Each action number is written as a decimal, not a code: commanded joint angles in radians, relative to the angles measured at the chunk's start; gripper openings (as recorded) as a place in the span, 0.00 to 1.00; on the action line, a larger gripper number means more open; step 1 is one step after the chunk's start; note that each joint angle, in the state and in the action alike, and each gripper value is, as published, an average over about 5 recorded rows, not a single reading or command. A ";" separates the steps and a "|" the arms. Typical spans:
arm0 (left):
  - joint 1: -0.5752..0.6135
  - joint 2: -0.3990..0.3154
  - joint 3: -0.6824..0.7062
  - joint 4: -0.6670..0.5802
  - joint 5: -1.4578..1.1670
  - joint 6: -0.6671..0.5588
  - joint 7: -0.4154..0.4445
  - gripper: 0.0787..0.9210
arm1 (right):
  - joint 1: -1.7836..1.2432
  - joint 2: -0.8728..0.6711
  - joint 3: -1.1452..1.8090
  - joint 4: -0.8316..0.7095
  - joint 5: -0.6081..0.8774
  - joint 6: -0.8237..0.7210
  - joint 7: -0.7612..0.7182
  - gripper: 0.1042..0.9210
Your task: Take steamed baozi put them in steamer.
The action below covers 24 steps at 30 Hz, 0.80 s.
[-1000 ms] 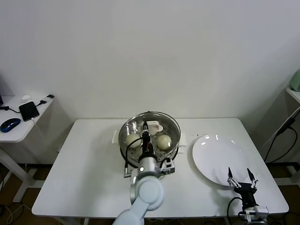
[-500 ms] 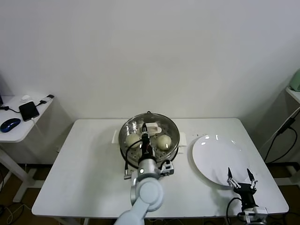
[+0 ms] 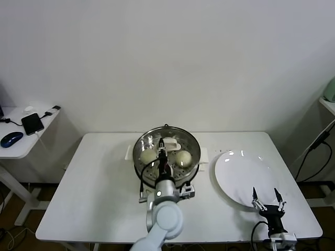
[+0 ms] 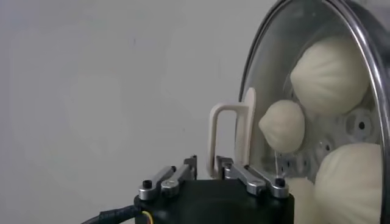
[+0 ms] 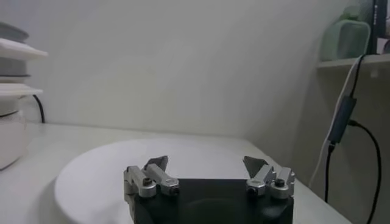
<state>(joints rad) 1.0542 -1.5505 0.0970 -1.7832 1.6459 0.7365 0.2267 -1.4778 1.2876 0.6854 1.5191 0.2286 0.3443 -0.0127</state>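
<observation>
The steamer stands at the table's middle back with its glass lid on. Through the glass I see three baozi; two baozi show in the head view. My left gripper reaches over the pot's near side. Its jaws are slightly parted on either side of the lid's cream handle, with thin gaps. My right gripper hangs open and empty at the near edge of the white plate.
A side table at the left carries a phone and a mouse. At the right a shelf holds a green object, with a cable hanging below. The steamer's base shows at the edge of the right wrist view.
My left gripper's jaws have eased apart from the lid handle they were clamped on, and the left wrist has drawn back slightly toward me. The right arm has barely moved.
</observation>
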 commanded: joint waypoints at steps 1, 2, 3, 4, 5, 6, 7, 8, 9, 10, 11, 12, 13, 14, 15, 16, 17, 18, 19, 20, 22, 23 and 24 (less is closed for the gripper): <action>0.002 -0.004 -0.007 0.005 0.003 0.017 -0.008 0.30 | -0.001 0.002 0.001 0.012 -0.016 -0.001 -0.010 0.88; 0.002 -0.002 -0.003 -0.001 -0.001 0.015 -0.006 0.33 | -0.001 0.002 0.002 0.015 -0.016 -0.006 -0.012 0.88; 0.002 0.000 0.000 -0.008 -0.007 0.013 -0.004 0.37 | -0.001 0.002 0.002 0.018 -0.016 -0.012 -0.014 0.88; 0.002 0.003 0.004 -0.019 -0.015 0.012 0.000 0.40 | -0.001 0.002 0.002 0.021 -0.016 -0.018 -0.017 0.88; 0.002 0.007 0.010 -0.031 -0.025 0.012 0.006 0.43 | 0.000 0.002 0.002 0.025 -0.016 -0.024 -0.020 0.88; 0.002 0.012 0.015 -0.043 -0.036 0.011 0.013 0.47 | 0.000 0.002 0.002 0.027 -0.016 -0.028 -0.022 0.88; 0.004 0.018 0.021 -0.060 -0.050 0.010 0.020 0.51 | 0.001 0.003 0.001 0.030 -0.016 -0.032 -0.026 0.88; 0.006 0.025 0.027 -0.080 -0.065 0.009 0.027 0.55 | 0.001 0.003 0.000 0.032 -0.016 -0.035 -0.029 0.88; 0.010 0.032 0.033 -0.099 -0.082 0.008 0.033 0.59 | 0.001 0.003 -0.001 0.033 -0.015 -0.034 -0.030 0.88; 0.015 0.041 0.038 -0.123 -0.102 0.007 0.036 0.63 | 0.001 0.004 -0.003 0.034 -0.014 -0.030 -0.028 0.88; 0.024 0.053 0.042 -0.151 -0.124 0.005 0.038 0.66 | -0.001 0.005 -0.005 0.036 -0.009 -0.024 -0.025 0.88; 0.033 0.065 0.045 -0.176 -0.144 0.002 0.038 0.69 | -0.004 0.005 -0.007 0.040 -0.004 -0.018 -0.022 0.88; 0.046 0.080 0.045 -0.205 -0.173 -0.004 0.034 0.73 | -0.009 0.005 -0.009 0.046 0.001 -0.012 -0.020 0.88; 0.061 0.098 0.042 -0.238 -0.211 -0.012 0.025 0.76 | -0.013 0.005 -0.010 0.052 0.005 -0.006 -0.021 0.88; 0.077 0.117 0.035 -0.268 -0.254 -0.024 0.010 0.79 | -0.019 0.004 -0.011 0.059 0.009 0.003 -0.026 0.88; 0.091 0.135 0.024 -0.298 -0.304 -0.039 -0.009 0.82 | -0.024 0.003 -0.010 0.067 0.010 0.009 -0.031 0.88; 0.108 0.154 0.003 -0.333 -0.385 -0.066 -0.040 0.85 | -0.028 0.002 -0.009 0.073 0.008 0.016 -0.035 0.88; 0.121 0.170 -0.026 -0.363 -0.480 -0.107 -0.074 0.86 | -0.031 0.001 -0.008 0.081 0.007 0.022 -0.038 0.88; 0.132 0.185 -0.061 -0.389 -0.577 -0.152 -0.109 0.87 | -0.035 0.000 -0.006 0.088 0.007 0.026 -0.039 0.88; 0.141 0.199 -0.104 -0.412 -0.685 -0.202 -0.153 0.88 | -0.037 -0.001 -0.004 0.094 0.005 0.026 -0.040 0.88; 0.154 0.229 -0.208 -0.437 -0.912 -0.307 -0.247 0.88 | -0.039 -0.001 -0.003 0.104 0.006 0.026 -0.041 0.88; 0.163 0.245 -0.267 -0.442 -1.016 -0.348 -0.296 0.88 | -0.039 -0.001 -0.002 0.106 0.005 0.027 -0.041 0.88; 0.173 0.261 -0.333 -0.443 -1.139 -0.393 -0.342 0.88 | -0.038 0.000 -0.003 0.107 0.005 0.027 -0.041 0.88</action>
<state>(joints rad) 1.2116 -1.3445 -0.1585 -2.1132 0.8761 0.6771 0.0104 -1.5027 1.2879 0.6816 1.5876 0.2289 0.3447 -0.0464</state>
